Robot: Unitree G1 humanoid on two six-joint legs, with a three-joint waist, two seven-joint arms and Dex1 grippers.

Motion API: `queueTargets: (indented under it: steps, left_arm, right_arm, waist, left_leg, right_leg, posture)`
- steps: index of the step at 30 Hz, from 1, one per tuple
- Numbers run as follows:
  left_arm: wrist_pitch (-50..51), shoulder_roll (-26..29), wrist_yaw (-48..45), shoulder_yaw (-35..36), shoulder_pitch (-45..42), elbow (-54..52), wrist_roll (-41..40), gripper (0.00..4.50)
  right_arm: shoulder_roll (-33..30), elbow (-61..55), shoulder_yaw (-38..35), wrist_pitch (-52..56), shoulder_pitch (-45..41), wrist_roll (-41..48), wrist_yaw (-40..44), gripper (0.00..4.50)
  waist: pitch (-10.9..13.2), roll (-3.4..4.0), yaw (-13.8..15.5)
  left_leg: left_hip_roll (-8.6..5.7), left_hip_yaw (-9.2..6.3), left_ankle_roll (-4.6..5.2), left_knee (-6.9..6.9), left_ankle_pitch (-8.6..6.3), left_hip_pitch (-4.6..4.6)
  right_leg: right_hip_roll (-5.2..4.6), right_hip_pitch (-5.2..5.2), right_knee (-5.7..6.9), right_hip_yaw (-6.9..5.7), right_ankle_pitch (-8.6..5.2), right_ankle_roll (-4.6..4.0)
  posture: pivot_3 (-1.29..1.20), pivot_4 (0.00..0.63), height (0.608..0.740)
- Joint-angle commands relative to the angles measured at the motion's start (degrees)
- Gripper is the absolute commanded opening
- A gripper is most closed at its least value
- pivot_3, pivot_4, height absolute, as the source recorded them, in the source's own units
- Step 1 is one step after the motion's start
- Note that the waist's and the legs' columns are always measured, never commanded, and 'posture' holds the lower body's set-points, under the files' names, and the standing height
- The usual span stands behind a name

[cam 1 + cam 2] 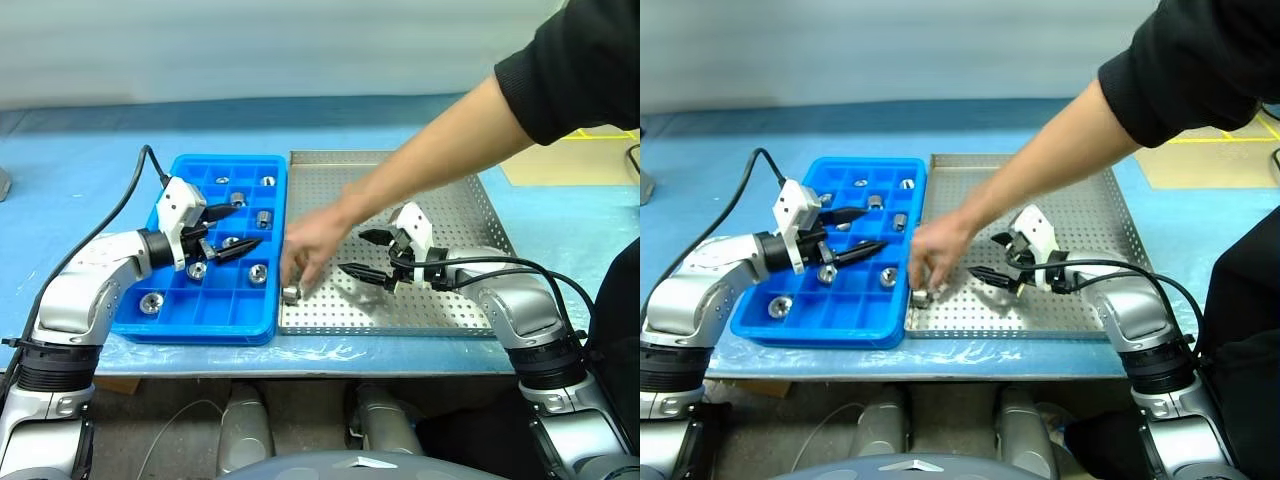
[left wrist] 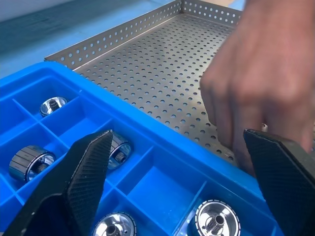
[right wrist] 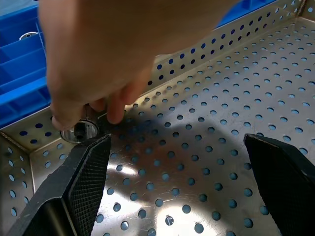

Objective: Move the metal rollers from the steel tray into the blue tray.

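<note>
My right gripper (image 1: 368,255) hangs released over the steel tray (image 1: 470,215), jaws wide, waiting because a person's hand (image 1: 310,250) is setting a metal roller (image 1: 291,294) into the tray corner nearest the blue tray (image 1: 195,310). My left gripper (image 1: 232,234), also spread and empty, hovers above the blue tray, where several rollers (image 1: 258,273) already sit in separate compartments. Reaching now risks touching the hand.
</note>
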Motion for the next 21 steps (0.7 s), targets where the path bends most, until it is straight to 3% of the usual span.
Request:
queueTargets:
  steps: [1, 21]
  left_arm:
    - [-0.5, 0.1, 0.2, 0.6, -0.8, -1.3, -0.1, 4.5]
    - [-1.6, -1.3, 0.4, -0.3, -0.9, -0.3, 1.1, 4.5]
  right_arm:
    - [0.0, -2.3, -0.2, -0.8, -0.9, 0.3, 0.0, 4.47]
    - [0.3, -2.3, 0.2, -0.5, -1.3, -0.6, -1.2, 4.47]
  waist:
    - [0.0, 0.0, -0.1]
    - [0.0, 0.0, -0.3]
  left_leg:
    - [0.0, 0.0, 0.0, 0.0, 0.0, 0.0]
    - [0.0, 0.0, -0.01, 0.0, 0.0, 0.0]
  right_leg:
    - [0.0, 0.0, 0.0, 0.0, 0.0, 0.0]
    - [0.0, 0.0, 0.01, 0.0, 0.0, 0.0]
  posture:
    - [-0.09, 0.15, 0.74]
    - [-0.1, 0.15, 0.74]
